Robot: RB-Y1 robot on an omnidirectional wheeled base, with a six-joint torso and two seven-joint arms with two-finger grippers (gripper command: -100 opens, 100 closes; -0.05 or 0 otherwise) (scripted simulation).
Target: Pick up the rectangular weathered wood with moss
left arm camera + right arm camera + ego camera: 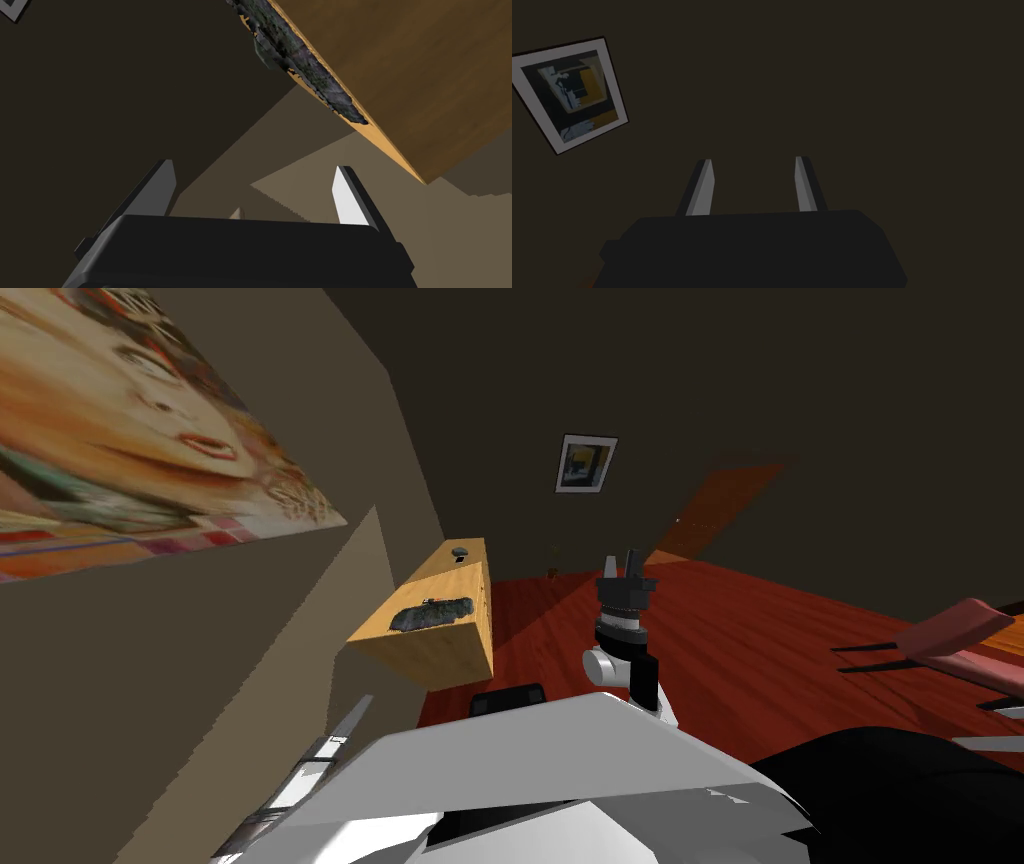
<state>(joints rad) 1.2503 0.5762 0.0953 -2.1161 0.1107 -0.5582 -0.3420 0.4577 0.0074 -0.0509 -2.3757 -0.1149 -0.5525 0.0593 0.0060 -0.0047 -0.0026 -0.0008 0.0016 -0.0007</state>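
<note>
Head view, wood: one piece of dark mossy wood (430,614) lies flat on the near end of one tan bench (445,653), well apart from the right claw (621,563), off to its left.
Head view, other: one small dark knob (459,553) at the bench's far end.
Head view, right claw: raised, fingers spread, empty.
Left wrist view, left claw (255,172): released, fingers wide, grasping nothing.
Left wrist view, wood: mossy wood (300,60) at the bench's edge, ahead of the claw, clear of both fingers.
Right wrist view, right claw (753,165): fingers apart, nothing between.

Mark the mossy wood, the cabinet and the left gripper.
mossy wood (430,614), head view, dark middle.
cabinet (440,654), head view, bare front face.
left gripper (255,166), left wrist view, midway between fingertips.
</note>
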